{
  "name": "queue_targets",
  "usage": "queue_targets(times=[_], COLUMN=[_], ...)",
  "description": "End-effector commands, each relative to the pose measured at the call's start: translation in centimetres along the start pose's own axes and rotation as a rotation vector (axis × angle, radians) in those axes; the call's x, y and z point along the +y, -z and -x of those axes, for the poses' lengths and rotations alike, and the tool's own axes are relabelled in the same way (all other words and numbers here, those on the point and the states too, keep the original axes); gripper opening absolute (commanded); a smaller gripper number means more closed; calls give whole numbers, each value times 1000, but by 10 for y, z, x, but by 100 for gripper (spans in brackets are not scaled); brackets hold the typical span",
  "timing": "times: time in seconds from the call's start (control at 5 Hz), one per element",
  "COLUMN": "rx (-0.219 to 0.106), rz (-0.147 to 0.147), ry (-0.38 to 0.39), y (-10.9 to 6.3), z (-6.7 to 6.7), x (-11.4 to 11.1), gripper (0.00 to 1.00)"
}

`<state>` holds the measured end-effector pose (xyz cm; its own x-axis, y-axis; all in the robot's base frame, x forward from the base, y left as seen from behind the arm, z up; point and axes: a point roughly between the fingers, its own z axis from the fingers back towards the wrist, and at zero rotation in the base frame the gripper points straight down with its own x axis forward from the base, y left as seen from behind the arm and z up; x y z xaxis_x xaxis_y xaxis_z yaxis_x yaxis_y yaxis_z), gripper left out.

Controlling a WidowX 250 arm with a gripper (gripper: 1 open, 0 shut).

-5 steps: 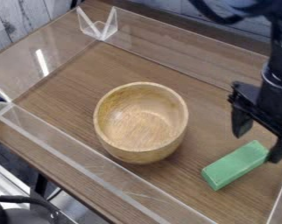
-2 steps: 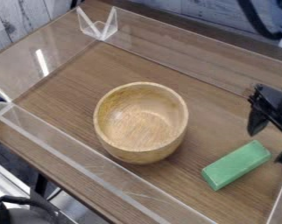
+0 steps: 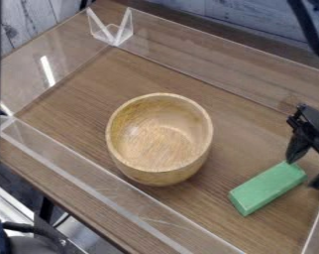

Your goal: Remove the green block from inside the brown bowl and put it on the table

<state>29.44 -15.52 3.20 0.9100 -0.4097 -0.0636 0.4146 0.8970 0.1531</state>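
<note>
Comparing this moment with the earlier views, the black pincer (image 3: 312, 159) sits lower and farther toward the right edge of the picture than it did a second ago, when its whole body stood tall above the green block (image 3: 268, 188); now only its lower part shows at the frame's right side. The block and the brown bowl (image 3: 159, 137) lie just where they lay before.

The pincer's dark fingers come down right at the block's far right end, close enough that contact cannot be ruled out, though part of the pincer is cut off by the picture's edge. How wide its jaws stand cannot be told from this view, nor whether they have hold of anything.

The green block is a flat, elongated bar of plain bright green, lying flat on the bench (image 3: 109, 84) and angled so that its right end points up toward the pincer. It rests outside the bowl, to the bowl's lower right and clearly apart from it.

The bowl is round, light tan wood with thick walls and a smooth grained interior, sitting upright near the middle of the bench with nothing visible inside it.

Counted: one green block, one brown bowl, one pincer. The bench is brown wood-grain, bordered by low clear acrylic walls (image 3: 69, 184).
</note>
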Motion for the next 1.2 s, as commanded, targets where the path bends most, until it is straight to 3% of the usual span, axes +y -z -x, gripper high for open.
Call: queue_targets(times=[0.0, 0.2, 0.6, 0.8, 1.0], rx=[-53, -78, -67, -117, -123], rz=[24, 35, 77, 44, 47], ry=[-20, -43, -81, -84, -66], y=[-2, -1, -5, -16, -15], z=[-9, -2, 10, 13, 6], x=[0, 3, 11, 13, 16], gripper=[0, 0, 0, 0, 0])
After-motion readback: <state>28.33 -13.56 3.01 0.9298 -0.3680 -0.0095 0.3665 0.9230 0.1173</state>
